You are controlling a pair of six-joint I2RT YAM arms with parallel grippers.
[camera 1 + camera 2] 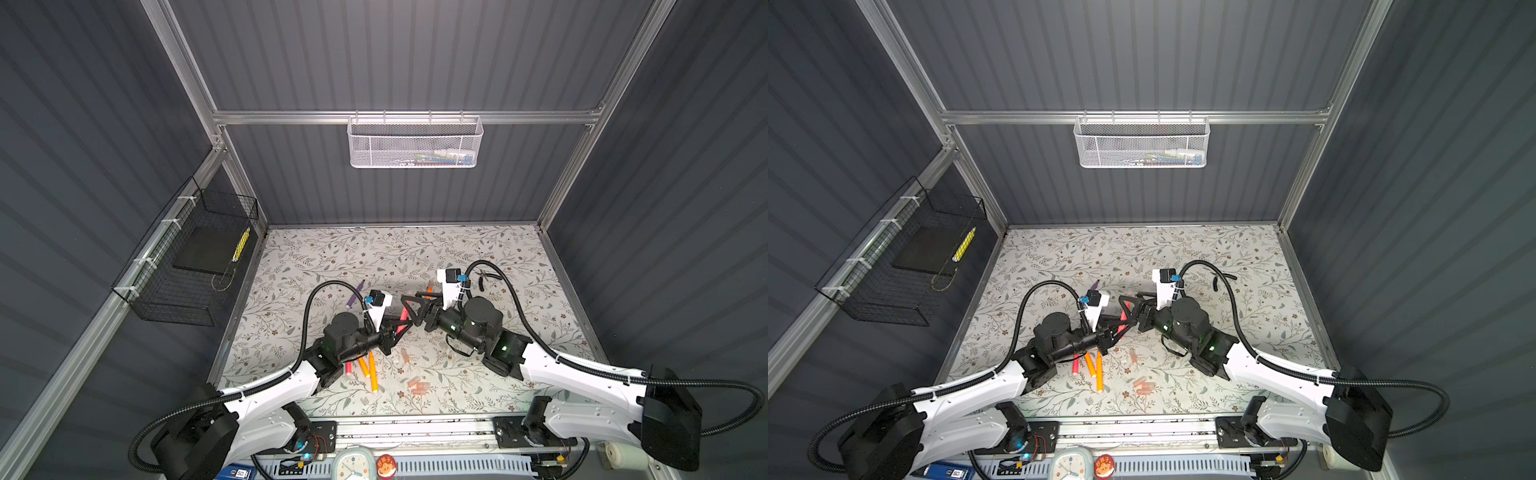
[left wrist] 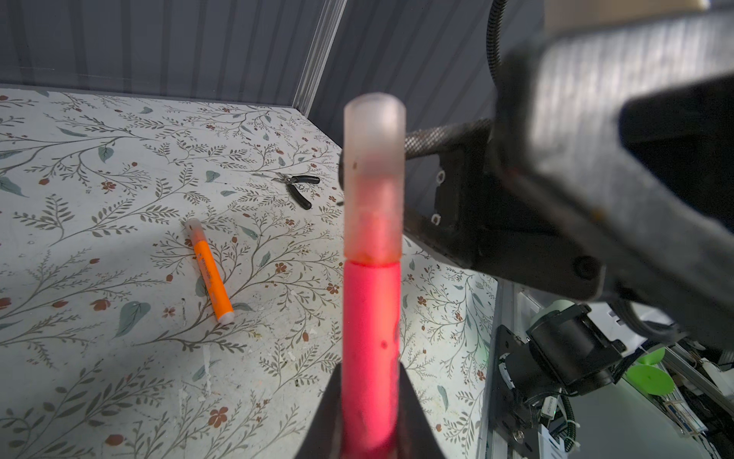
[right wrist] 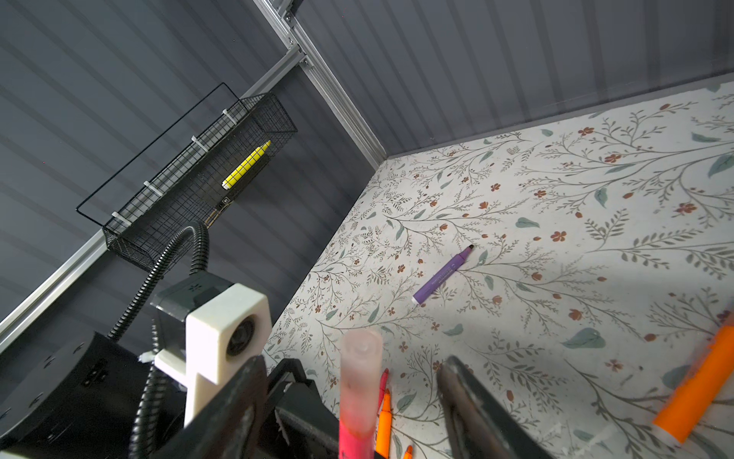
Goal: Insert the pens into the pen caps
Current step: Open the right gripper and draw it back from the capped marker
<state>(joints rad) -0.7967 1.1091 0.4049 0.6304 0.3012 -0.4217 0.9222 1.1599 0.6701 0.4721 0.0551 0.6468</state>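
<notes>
Gripping the red pen (image 2: pixel 369 326) above the bench (image 2: pixel 119 198), the left claw (image 2: pixel 371 381) is clenched while the right claw (image 3: pixel 353 363) stands released astride its cap (image 2: pixel 374 179), so an off-centre squeeze could cock the cap or twist the pen; only the wrist views show the cap's seam, which both top views hide.

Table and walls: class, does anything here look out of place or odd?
The black-handled pliers lie far right on the table, a tool with no part in capping. A yellow marker sits off the table, in the black wire basket on the left wall.
</notes>
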